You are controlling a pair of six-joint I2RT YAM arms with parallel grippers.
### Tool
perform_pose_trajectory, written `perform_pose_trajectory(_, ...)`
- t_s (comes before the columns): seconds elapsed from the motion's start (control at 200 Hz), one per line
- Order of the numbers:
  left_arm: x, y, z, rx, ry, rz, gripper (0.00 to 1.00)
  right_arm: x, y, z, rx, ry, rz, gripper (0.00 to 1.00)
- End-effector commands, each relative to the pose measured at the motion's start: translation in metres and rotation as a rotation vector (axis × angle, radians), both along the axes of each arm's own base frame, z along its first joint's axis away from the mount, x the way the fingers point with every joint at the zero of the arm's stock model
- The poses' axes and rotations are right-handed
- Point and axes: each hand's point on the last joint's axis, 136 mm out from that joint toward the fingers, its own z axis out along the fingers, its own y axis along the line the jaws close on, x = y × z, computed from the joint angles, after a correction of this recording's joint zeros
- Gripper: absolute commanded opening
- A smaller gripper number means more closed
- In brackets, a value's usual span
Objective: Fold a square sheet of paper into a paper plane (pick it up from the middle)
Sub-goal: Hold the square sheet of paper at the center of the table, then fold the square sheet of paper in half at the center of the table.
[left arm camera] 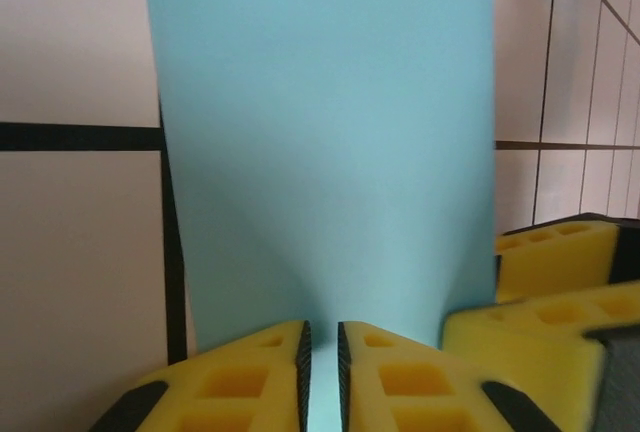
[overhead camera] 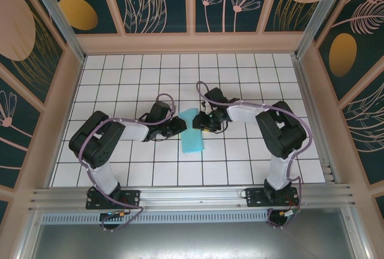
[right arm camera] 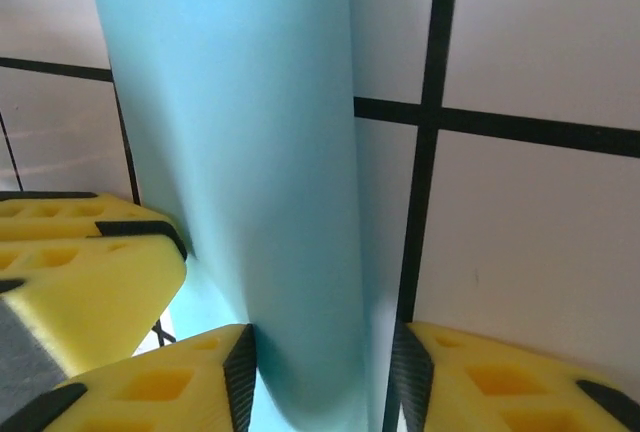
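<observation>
Left pincer (left arm camera: pixel 320 377) is closing on the blue sheet (left arm camera: pixel 320 152); right pincer (right arm camera: pixel 325 372) straddles it.

Top cam overhead, looking down, wrist cams close-up, all share paper (overhead camera: pixel 193 136)

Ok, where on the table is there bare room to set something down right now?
Free: the back rows of the table up to the rear wall, and the front row between the left base and right base. Crowded: the middle, where the left pincer and right pincer meet at the blue paper.
</observation>
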Motion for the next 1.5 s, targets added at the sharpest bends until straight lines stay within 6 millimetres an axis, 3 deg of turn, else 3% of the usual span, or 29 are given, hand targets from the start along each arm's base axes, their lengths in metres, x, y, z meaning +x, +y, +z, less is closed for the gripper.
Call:
perform_pose_trajectory(0.0,-0.036,0.044,-0.070,0.239,0.181,0.052,0.17,0.019,-0.029,0.018,-0.116,-0.108,-0.107,0.53)
perform_pose_trajectory(0.125,-0.038,0.049,-0.074,0.260,0.186,0.063,0.13,0.023,-0.015,0.047,-0.077,-0.167,-0.104,0.55)
perform_pose_trajectory(0.285,-0.041,0.052,-0.077,0.268,0.192,0.072,0.08,0.023,0.010,0.057,-0.018,-0.180,-0.077,0.51)
perform_pose_trajectory(0.35,-0.041,0.054,-0.078,0.273,0.195,0.072,0.05,0.024,0.017,0.050,-0.005,-0.158,-0.071,0.44)
perform_pose_trajectory(0.52,-0.044,0.056,-0.082,0.277,0.204,0.081,0.00,0.021,0.040,0.031,0.046,-0.095,-0.032,0.13)
perform_pose_trajectory(0.696,-0.047,0.060,-0.086,0.296,0.215,0.089,0.00,0.017,0.048,0.014,0.056,-0.052,-0.008,0.03)
perform_pose_trajectory(0.976,-0.052,0.068,-0.090,0.324,0.230,0.110,0.00,0.010,0.032,-0.015,0.020,-0.003,0.010,0.00)
perform_pose_trajectory(1.371,-0.064,0.083,-0.100,0.374,0.249,0.123,0.00,-0.005,-0.025,-0.038,0.004,0.034,-0.029,0.00)
perform_pose_trajectory(1.391,-0.065,0.084,-0.100,0.377,0.251,0.124,0.00,0.001,-0.036,-0.038,0.003,0.033,-0.058,0.00)
perform_pose_trajectory(1.496,-0.066,0.086,-0.100,0.380,0.247,0.129,0.00,0.004,-0.052,-0.036,-0.003,0.023,-0.087,0.00)
